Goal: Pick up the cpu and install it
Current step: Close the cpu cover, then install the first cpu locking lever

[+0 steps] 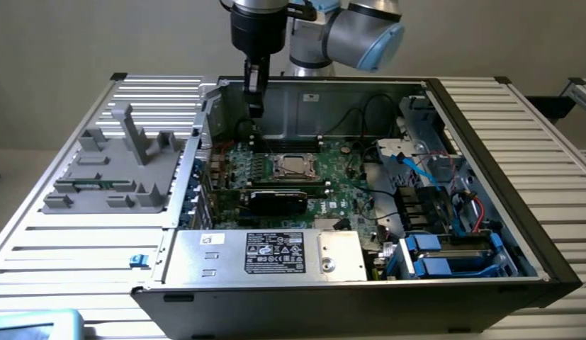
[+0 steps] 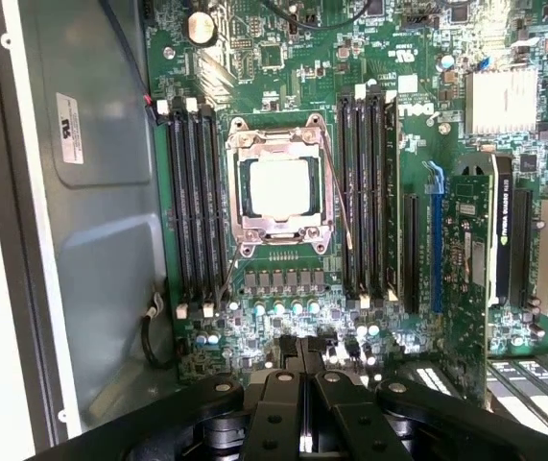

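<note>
The cpu [image 2: 278,186], a shiny silver square, lies inside the metal-framed socket [image 2: 238,223] on the green motherboard of the open computer case. In the exterior view the cpu [image 1: 295,166] sits mid-board. My gripper [image 1: 256,112] hangs above the board near the case's back wall, up and toward the exterior view's left of the socket. Its black fingers [image 2: 275,389] are pressed together at the tips, shut with nothing between them, and my gripper [image 2: 304,353] is clear of the cpu.
Black memory slots [image 2: 193,206] flank the socket on both sides. A black graphics card [image 1: 278,199] lies just in front of it. The power supply box [image 1: 264,253] and blue drive bays [image 1: 451,253] fill the case front. A grey parts holder [image 1: 113,166] stands on the slatted table.
</note>
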`<state>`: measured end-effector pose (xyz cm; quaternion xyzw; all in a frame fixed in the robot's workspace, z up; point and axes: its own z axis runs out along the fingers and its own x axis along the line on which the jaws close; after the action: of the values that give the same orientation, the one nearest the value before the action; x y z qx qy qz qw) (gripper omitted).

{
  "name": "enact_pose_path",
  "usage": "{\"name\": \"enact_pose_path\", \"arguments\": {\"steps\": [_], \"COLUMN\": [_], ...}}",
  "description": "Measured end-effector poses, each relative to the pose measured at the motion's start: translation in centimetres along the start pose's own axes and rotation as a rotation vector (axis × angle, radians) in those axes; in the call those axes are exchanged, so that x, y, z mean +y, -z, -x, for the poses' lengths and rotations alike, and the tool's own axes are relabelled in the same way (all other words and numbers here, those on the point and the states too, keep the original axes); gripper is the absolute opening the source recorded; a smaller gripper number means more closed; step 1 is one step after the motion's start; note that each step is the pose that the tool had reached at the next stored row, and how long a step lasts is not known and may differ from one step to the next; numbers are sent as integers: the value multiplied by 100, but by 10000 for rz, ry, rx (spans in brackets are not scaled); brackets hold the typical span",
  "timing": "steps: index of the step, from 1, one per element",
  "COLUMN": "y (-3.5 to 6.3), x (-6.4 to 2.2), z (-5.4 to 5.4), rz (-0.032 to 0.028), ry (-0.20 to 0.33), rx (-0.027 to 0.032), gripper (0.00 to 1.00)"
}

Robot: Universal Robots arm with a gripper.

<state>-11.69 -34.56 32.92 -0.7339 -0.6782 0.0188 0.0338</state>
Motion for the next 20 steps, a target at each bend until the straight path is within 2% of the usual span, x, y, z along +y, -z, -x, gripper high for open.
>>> {"name": "enact_pose_path", "arguments": {"steps": [2, 17, 20], "y": [33, 39, 38], "x": [-3, -3, -3], "z": [-1, 1, 1], "rz": [0, -1, 6], "ry": [-21, -24, -383], "rx": [2, 1, 29], "gripper": [11, 11, 11]}}
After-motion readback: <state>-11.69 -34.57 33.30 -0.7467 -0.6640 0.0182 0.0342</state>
